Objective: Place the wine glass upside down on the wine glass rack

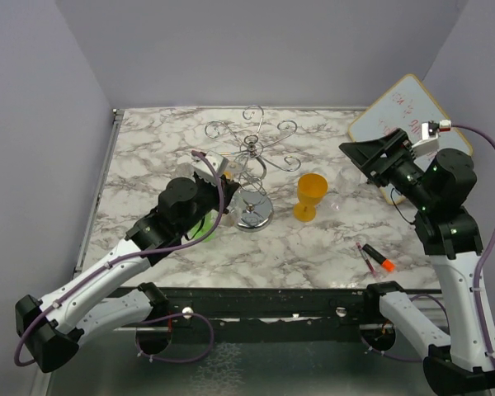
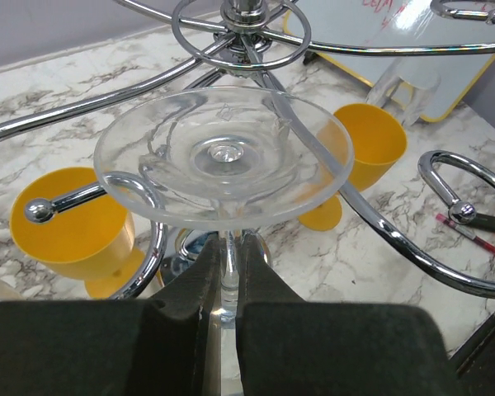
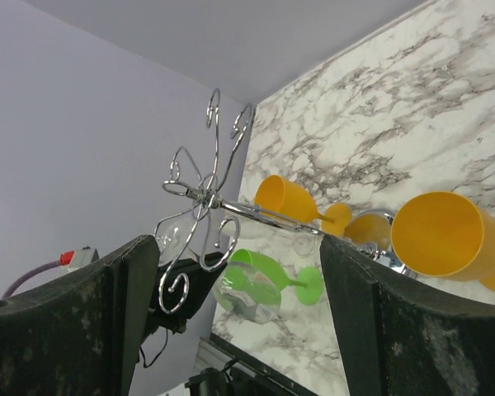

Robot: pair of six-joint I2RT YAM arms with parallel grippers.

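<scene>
Left gripper (image 2: 227, 257) is clamping the stem of the clear glass wine glass (image 2: 223, 157), foot up, among the chrome wire rack's (image 1: 252, 148) hook arms. Right gripper (image 3: 235, 322) is hanging wide open, empty.

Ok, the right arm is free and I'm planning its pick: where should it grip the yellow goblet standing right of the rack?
Probably the short stem between bowl and foot, approached level from its right, where the open right gripper hovers. The yellow goblet stands upright with a wide bowl, and the wine glass rack crowds its left.
</scene>
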